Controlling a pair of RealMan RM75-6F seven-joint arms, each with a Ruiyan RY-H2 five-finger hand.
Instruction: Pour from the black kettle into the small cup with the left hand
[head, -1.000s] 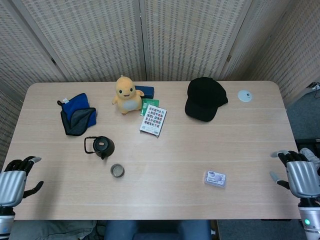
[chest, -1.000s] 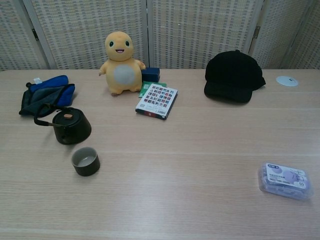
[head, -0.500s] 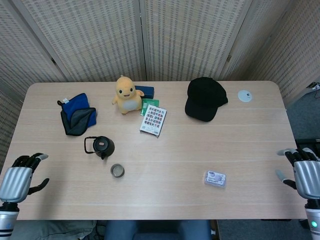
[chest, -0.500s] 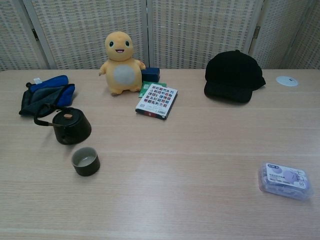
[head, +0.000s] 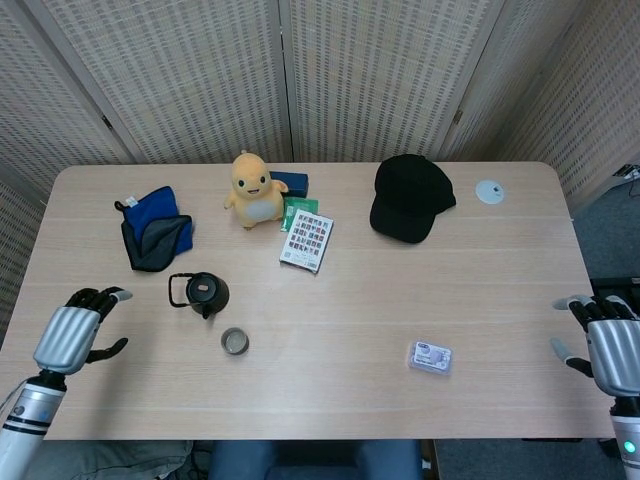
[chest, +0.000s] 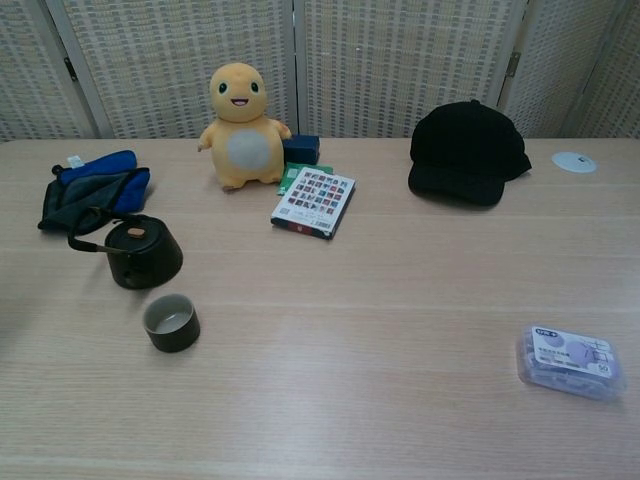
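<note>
The black kettle (head: 205, 293) (chest: 140, 251) stands upright on the table's left half, its loop handle pointing left. The small dark cup (head: 235, 342) (chest: 171, 322) sits just in front of it and slightly to the right, apart from it. In the head view my left hand (head: 72, 333) hovers over the table's front left part, well left of the kettle, fingers apart and holding nothing. At the front right table edge my right hand (head: 610, 352) is open and empty too. Neither hand shows in the chest view.
A blue and grey cloth (head: 155, 228) lies behind the kettle. Further back are a yellow plush toy (head: 254, 189), a patterned booklet (head: 307, 240), a black cap (head: 409, 198) and a small white disc (head: 489, 192). A clear plastic box (head: 430, 357) lies front right.
My left hand has moved forward and to the right, from off the table's front left corner to over the tabletop, nearer the kettle. The right hand has risen slightly.
</note>
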